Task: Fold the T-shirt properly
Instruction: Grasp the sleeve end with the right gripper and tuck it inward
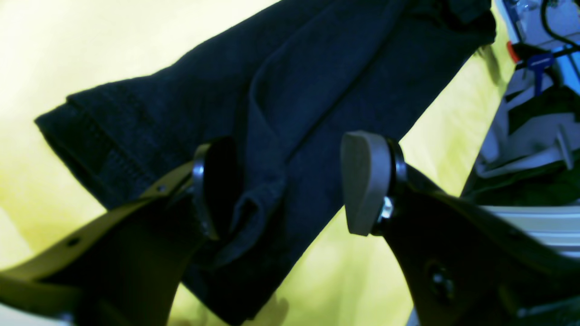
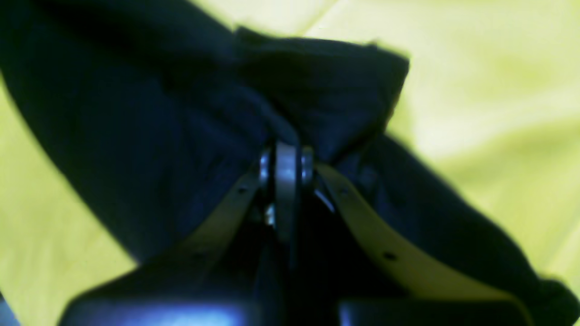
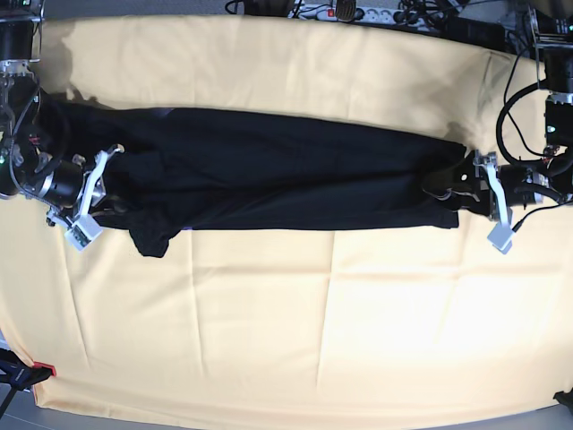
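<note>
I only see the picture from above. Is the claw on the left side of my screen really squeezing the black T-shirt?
Observer: Yes. That is the right gripper. Its wrist view shows it shut, with the T-shirt bunched up where the fingers meet.
Operator: What about the other claw?
Observer: The left gripper is open. A fold of the shirt lies between its pads, close to the dark one, and the pale pad stands apart from that fold.
Operator: Which bit of the shirt is over there?
Observer: An end with a stitched hem, lying over the yellow cloth.
</note>
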